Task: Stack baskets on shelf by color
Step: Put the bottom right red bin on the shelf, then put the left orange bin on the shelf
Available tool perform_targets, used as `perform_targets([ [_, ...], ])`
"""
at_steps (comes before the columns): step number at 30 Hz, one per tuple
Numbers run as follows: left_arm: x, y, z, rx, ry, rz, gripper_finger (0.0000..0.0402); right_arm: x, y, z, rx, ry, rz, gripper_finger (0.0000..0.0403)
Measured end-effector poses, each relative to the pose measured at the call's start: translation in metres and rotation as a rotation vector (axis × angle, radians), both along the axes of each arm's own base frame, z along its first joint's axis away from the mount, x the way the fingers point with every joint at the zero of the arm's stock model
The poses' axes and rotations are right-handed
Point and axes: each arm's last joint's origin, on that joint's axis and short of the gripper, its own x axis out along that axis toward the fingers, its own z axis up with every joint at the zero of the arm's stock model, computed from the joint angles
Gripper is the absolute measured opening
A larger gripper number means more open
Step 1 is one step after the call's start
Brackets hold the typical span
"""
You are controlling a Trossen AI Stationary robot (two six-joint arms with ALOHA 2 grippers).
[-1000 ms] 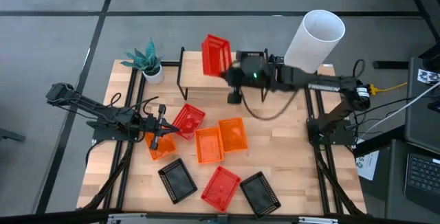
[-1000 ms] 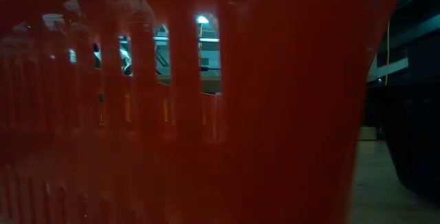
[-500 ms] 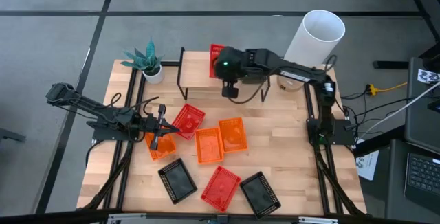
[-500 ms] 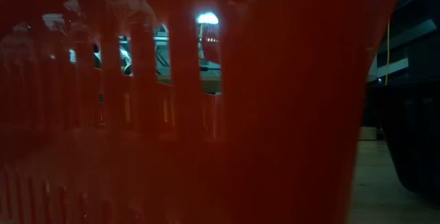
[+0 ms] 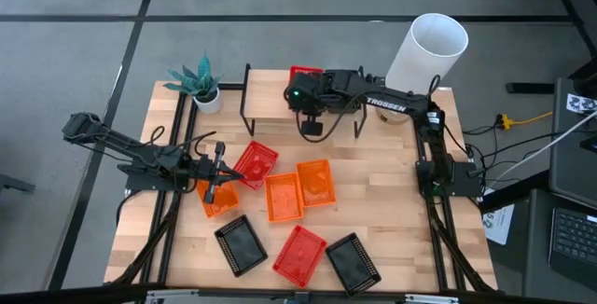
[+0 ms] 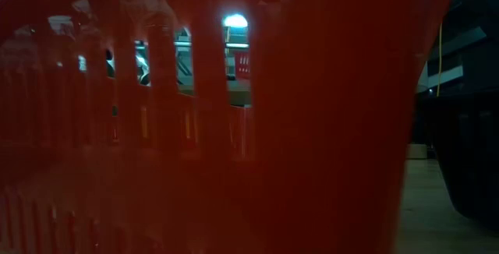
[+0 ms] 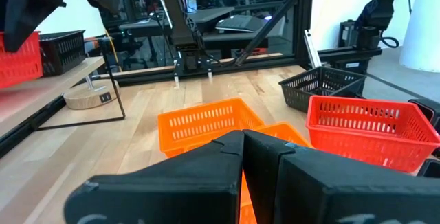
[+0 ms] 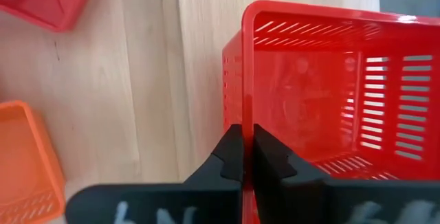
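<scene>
My right gripper (image 5: 308,89) is over the middle of the shelf (image 5: 266,105), shut on a red basket (image 5: 304,73) that is level, open side up. Whether its bottom rests on the plank (image 8: 203,59) I cannot tell. In the left wrist view a black basket (image 7: 65,45) sits on the shelf behind the red basket (image 7: 17,52). Three orange baskets (image 5: 283,199) (image 5: 317,181) (image 5: 220,203), two red (image 5: 254,162) (image 5: 300,253) and two black (image 5: 241,245) (image 5: 354,262) lie flat on the table. My left gripper (image 5: 216,178) waits shut at the table's left, over the leftmost orange basket. My right gripper pinches one side wall (image 8: 247,124) of the red basket at its rim, one finger (image 8: 271,162) inside the basket and the other (image 8: 230,159) outside. The fingers come from above, pointing down. The basket hangs level below them over the shelf plank.
A potted plant (image 5: 198,85) stands left of the shelf and a tall white cylinder (image 5: 427,52) at the far right corner. A red basket's wall (image 6: 249,129) right before the low camera blocks nearly all of that view. Bare wood shows at the table's right side (image 5: 392,211).
My right gripper has moved toward the table's left and down onto the shelf's middle, its arm reaching out. The red basket, tipped up on edge and held high a second ago, has turned level and come down over the plank. My left arm has kept still.
</scene>
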Motion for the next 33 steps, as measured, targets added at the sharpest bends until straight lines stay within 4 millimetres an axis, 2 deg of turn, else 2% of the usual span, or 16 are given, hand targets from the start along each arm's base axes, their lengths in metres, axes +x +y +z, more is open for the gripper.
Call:
perform_targets([
  [5,0.000,0.000,0.000,0.000,0.000,0.000,0.0000,0.000,-0.003,-0.002,0.051,-0.009,0.015,0.0013],
  [16,0.000,0.000,0.000,-0.001,0.000,0.000,0.0000,0.000,-0.004,-0.002,0.066,-0.012,0.042,0.0082],
  [22,0.000,0.000,0.000,-0.001,0.002,0.000,0.0000,0.000,-0.003,-0.001,0.068,-0.011,0.039,0.0094],
  [29,0.000,0.000,0.000,-0.002,0.004,0.000,0.0000,-0.003,0.007,0.024,0.056,-0.055,0.051,0.0095],
  [33,0.000,0.000,0.000,-0.003,0.004,0.000,0.0000,-0.015,0.022,0.044,0.123,-0.055,-0.037,0.0095],
])
